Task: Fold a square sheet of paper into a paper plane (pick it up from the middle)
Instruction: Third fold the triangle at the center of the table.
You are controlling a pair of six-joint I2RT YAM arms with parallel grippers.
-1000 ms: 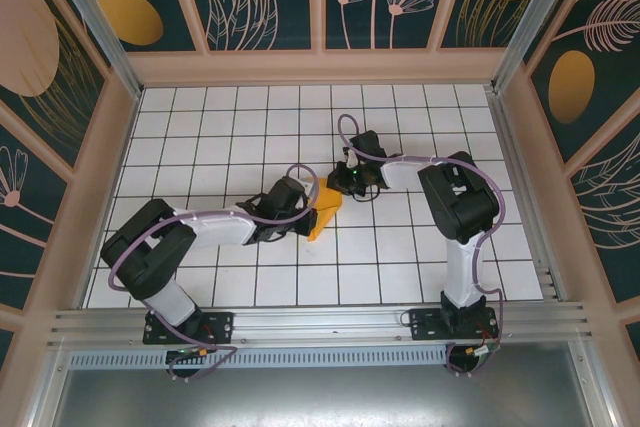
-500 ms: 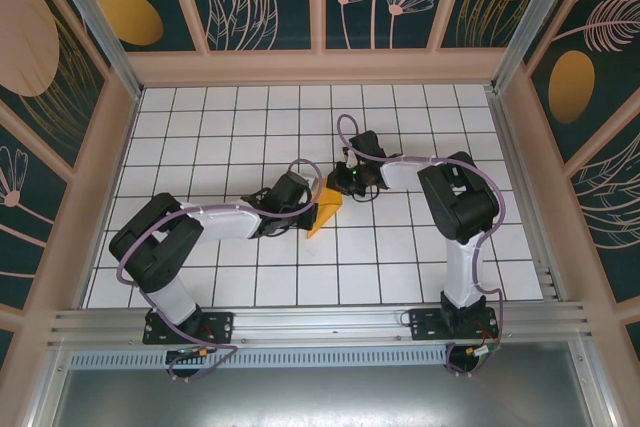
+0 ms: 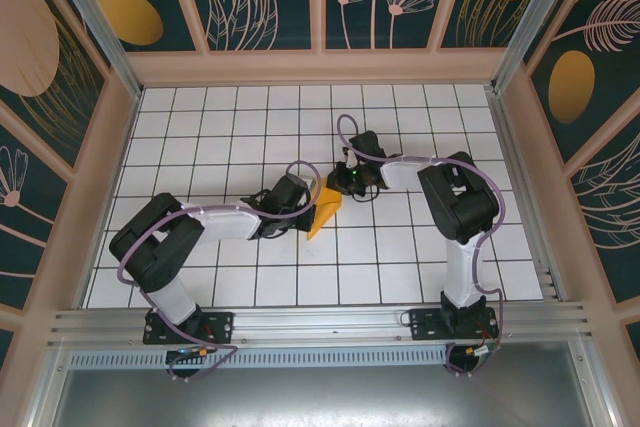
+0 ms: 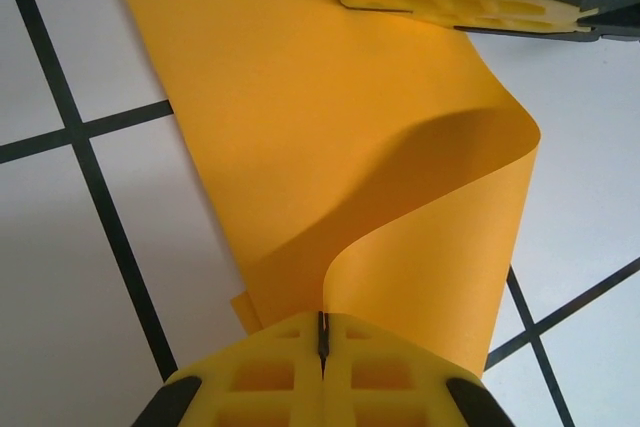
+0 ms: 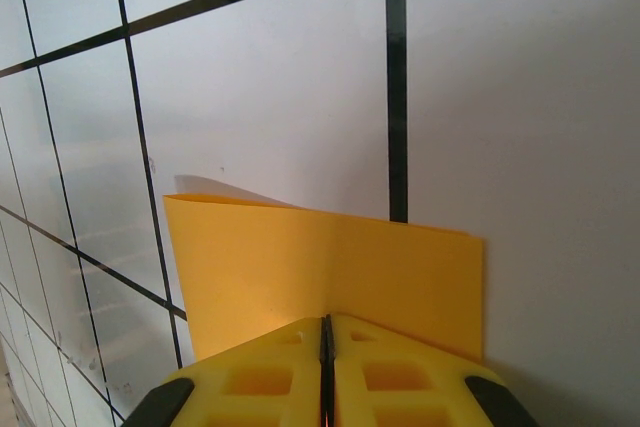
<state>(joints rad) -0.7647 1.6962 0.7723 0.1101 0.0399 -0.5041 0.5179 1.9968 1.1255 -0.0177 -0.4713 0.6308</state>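
Observation:
The square sheet of paper (image 3: 324, 209) is orange-yellow and folded into a smaller angular shape near the middle of the tiled table. My left gripper (image 3: 308, 210) is shut on its near-left edge. In the left wrist view the paper (image 4: 300, 127) curls up from the table into the closed jaws of that gripper (image 4: 322, 332). My right gripper (image 3: 340, 192) is slightly open at the far end of the sheet. Its yellow fingers (image 4: 450, 2) show at the top of the left wrist view. In the right wrist view the folded paper (image 5: 300, 262) sticks out past the slightly open right gripper (image 5: 326, 325).
The white tiled table (image 3: 220, 137) has black grid lines. Dark patterned wall panels (image 3: 70, 67) close it in on the left, back and right. A metal rail (image 3: 320, 322) with both arm bases runs along the near edge.
The left gripper has shifted slightly toward the back with the paper's edge, and the left arm's elbow has moved with it. The right arm has stayed put.

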